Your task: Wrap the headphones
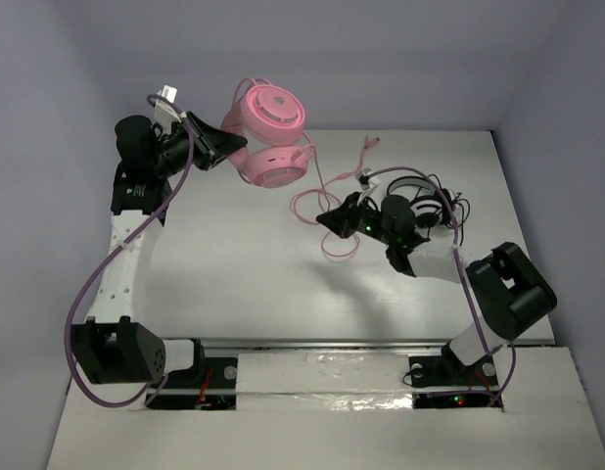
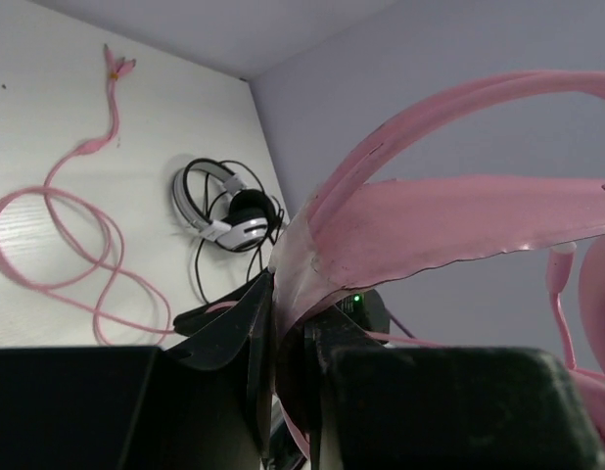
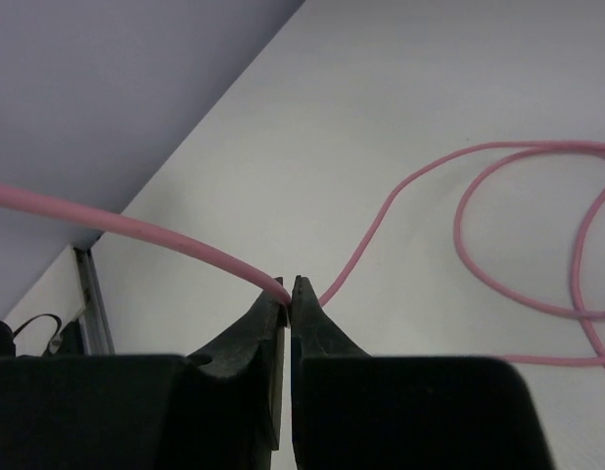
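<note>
The pink headphones [image 1: 271,132] hang in the air at the back of the table, ear cups stacked. My left gripper [image 1: 227,147] is shut on their pink headband [image 2: 400,230] and holds them up. Their thin pink cable [image 1: 327,211] trails down in loops onto the table and ends at a plug [image 1: 370,144] near the back. My right gripper [image 1: 332,219] is shut on the cable [image 3: 165,235] at its fingertips, a little above the table, right of and nearer than the ear cups. More cable loops lie on the table [image 3: 518,235].
Black-and-white headphones [image 1: 420,201] with a thin black cable lie just right of my right gripper; they also show in the left wrist view [image 2: 224,211]. Grey walls close the back and both sides. A white table [image 1: 244,284] spreads between the arms.
</note>
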`<state>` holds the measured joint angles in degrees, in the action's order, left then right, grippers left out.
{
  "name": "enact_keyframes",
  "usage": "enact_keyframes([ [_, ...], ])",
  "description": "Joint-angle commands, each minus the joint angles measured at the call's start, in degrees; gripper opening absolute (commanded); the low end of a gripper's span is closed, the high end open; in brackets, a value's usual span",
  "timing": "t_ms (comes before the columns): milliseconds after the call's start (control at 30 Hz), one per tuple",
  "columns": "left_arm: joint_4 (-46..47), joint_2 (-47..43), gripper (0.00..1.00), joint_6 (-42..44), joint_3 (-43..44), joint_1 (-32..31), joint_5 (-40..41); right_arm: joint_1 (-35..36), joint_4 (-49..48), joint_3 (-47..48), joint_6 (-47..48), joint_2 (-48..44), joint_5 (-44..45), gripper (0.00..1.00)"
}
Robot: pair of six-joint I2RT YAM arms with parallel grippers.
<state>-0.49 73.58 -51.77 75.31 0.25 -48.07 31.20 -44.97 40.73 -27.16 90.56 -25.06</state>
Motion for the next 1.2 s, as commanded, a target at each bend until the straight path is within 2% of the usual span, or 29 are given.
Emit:
enact_keyframes([
  [0,9.88,-2.13,0.0,-8.34,3.53,0.54,-1.15,0.18,-2.59,2.69,-2.72,-0.04,-0.16,0.02],
  [67,9.37,-2.47,0.0,-7.31,2.31,-0.16,4.18,1.4,0.74,4.0,-4.21,-1.17,2.45,0.0],
  [100,7.98,-2.83,0.0,-6.42,1.6,-0.86,6.57,2.1,7.29,4.96,-4.31,-2.75,6.65,0.0],
  [267,6.91,-4.93,0.0,-4.92,-7.78,-0.87,18.43,7.01,36.37,16.63,-3.17,-3.9,15.29,0.0],
  [333,5.68,-6.07,0.0,-3.52,-10.34,-0.87,22.56,8.87,42.48,19.02,-2.03,-3.47,18.72,0.0],
  [367,5.5,-7.82,0.0,-3.34,-13.49,-0.87,27.11,9.75,46.95,19.64,-1.41,-3.73,20.3,0.0],
  [500,6.12,-12.84,0.0,-4.13,-21.24,-0.87,34.53,14.49,54.71,21.75,-0.88,-5.83,26.36,0.0],
  [700,2.52,-16.28,0.0,-0.53,-25.2,-0.87,44.64,24.07,66.38,28.69,2.72,-5.67,28.31,0.0],
  [767,2.08,-16.01,0.0,0.43,-25.82,-0.87,45.78,28.11,71.39,33.7,4.82,-3.91,29.01,0.0],
  [900,0.58,-15.14,0.0,3.94,-26.88,-1.56,47.02,30.93,78.87,41.43,7.9,0.74,25.51,0.0],
  [1033,-4.43,-14.34,0.0,10.09,-26.79,-2.18,49.2,31.47,82.15,44.78,9.58,-0.82,25.5,0.0],
  [1133,-6.45,-13.38,0.0,15.35,-27.14,-2.71,48.16,31.47,83.9,47.85,11.77,-0.92,24.18,0.0],
  [1167,-6.97,-12.42,0.0,16.77,-26.97,-2.71,45.38,31.47,84.6,48.82,13.34,-0.57,24.53,0.0],
])
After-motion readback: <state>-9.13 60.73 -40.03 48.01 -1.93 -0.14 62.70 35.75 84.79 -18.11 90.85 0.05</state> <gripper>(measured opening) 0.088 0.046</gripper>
